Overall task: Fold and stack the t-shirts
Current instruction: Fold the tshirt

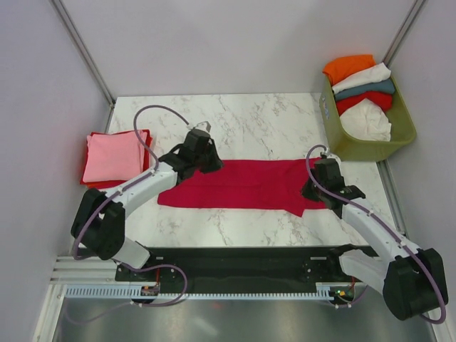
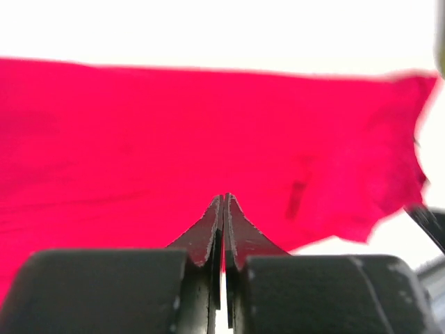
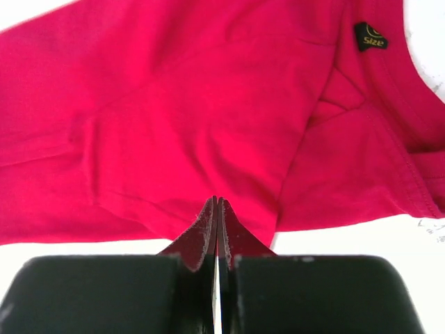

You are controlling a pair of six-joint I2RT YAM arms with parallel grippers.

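Presently, we find the crimson t-shirt [image 1: 242,184] spread on the marble table [image 1: 271,117] as a long, narrow band, lying to the left of the olive-green basket [image 1: 363,149] and nearer to the arm bases than it. The band's long axis runs across the table, one end pointing toward the basket and the other away from it. We note the right gripper [image 3: 217,203] at the basket end, where the neck opening and the black size label [image 3: 370,36] show in its wrist view. Its jaws are pressed together with their tips above the near edge of the cloth, and we judge that edge free. The left gripper [image 2: 224,200] sits at the end farthest from the basket, at the far corner of the band; its jaws are likewise together, with nothing between them. Each arm therefore serves its own end, and the cloth stretches out ahead of both pairs of jaws. We judge that the coming fold turns on this axis: carrying one end along it toward the other would halve the length. A folded pink t-shirt [image 1: 110,158] lies on the opposite side of the table from the basket, well apart from it.
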